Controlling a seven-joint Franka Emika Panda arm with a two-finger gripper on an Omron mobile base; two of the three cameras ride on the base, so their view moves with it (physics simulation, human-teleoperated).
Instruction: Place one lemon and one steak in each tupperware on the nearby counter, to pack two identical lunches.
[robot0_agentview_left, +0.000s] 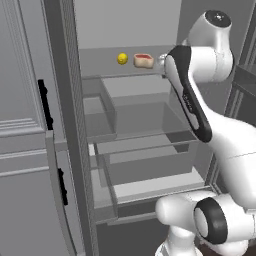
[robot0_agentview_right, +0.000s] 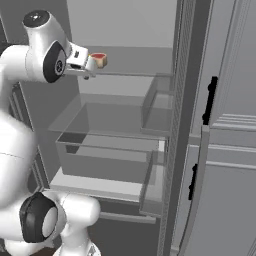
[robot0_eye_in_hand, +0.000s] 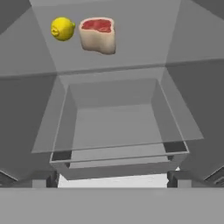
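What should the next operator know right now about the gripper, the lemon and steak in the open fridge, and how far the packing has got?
Gripper: open, holding nothing, raised inside the open fridge and aimed at the upper shelf.
Lemon and steak: side by side on that shelf, lemon left of the steak in the hand view, neither touched.
Below them: a clear drawer.
Done: fridge is open and the arm is in position.
Left: pick up a lemon and a steak and carry them to a tupperware on the counter, then the same for the second tupperware. Nothing looks packed yet.
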